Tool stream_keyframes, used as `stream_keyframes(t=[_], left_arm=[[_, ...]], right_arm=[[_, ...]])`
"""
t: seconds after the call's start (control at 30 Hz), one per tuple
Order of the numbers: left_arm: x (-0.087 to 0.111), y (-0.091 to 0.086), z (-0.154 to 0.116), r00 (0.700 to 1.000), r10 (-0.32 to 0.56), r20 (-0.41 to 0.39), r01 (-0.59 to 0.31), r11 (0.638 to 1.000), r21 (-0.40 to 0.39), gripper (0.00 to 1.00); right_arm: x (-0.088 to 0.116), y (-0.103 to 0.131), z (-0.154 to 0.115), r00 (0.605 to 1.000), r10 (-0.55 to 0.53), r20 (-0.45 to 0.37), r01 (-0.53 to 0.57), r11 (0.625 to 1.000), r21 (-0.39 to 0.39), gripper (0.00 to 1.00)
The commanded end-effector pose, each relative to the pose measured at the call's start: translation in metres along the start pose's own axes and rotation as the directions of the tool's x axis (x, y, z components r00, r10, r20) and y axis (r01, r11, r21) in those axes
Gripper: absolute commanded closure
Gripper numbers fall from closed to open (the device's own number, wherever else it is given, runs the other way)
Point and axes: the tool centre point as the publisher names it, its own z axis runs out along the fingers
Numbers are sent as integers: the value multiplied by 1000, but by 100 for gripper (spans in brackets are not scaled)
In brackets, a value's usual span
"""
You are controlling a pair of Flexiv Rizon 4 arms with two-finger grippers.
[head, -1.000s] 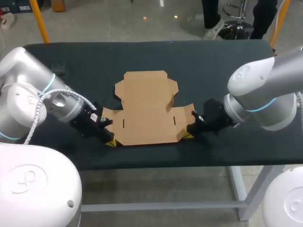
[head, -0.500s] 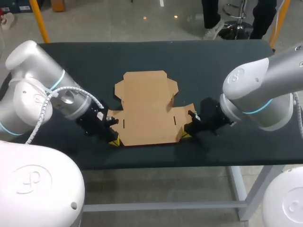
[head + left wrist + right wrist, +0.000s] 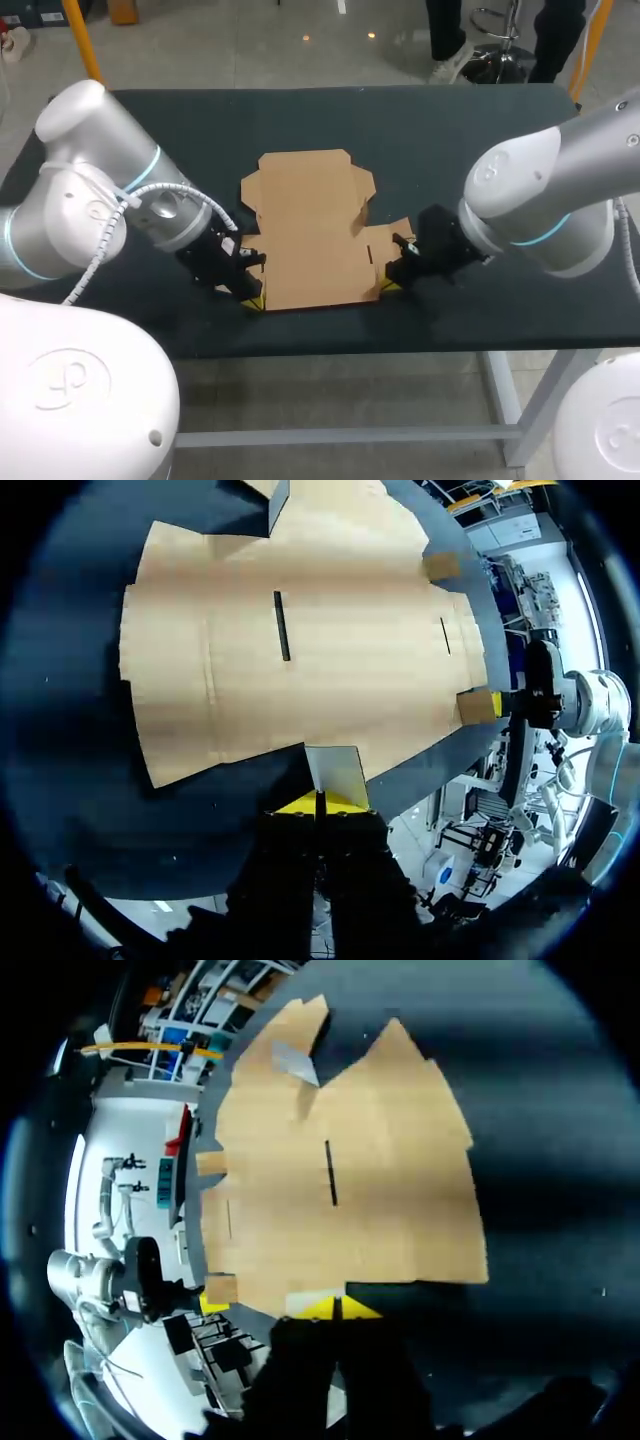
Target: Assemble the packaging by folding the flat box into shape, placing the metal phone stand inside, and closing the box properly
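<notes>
The flat cardboard box (image 3: 310, 225) lay spread out in the middle of the dark tabletop (image 3: 470, 130). The left hand (image 3: 318, 802) was down at the box's near left corner. Its yellow tips were pressed together, right by a small flap (image 3: 335, 772) that stood up a little. The right hand (image 3: 335, 1308) was at the near right corner, tips pressed together too, right at the box's edge.
</notes>
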Motion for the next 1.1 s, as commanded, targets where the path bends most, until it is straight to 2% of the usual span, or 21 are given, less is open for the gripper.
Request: stream_keyframes(t=[0.03, 1.1], left_arm=[[7, 0, 3, 1000, 0, 27, -1, 1000, 5, 100], [23, -1, 12, 998, 8, 64, -13, 998, 64, 100]], right_arm=[[7, -4, 2, 1000, -3, 25, 3, 1000, -10, 100], [16, -11, 12, 994, -39, 101, 42, 999, -24, 100]])
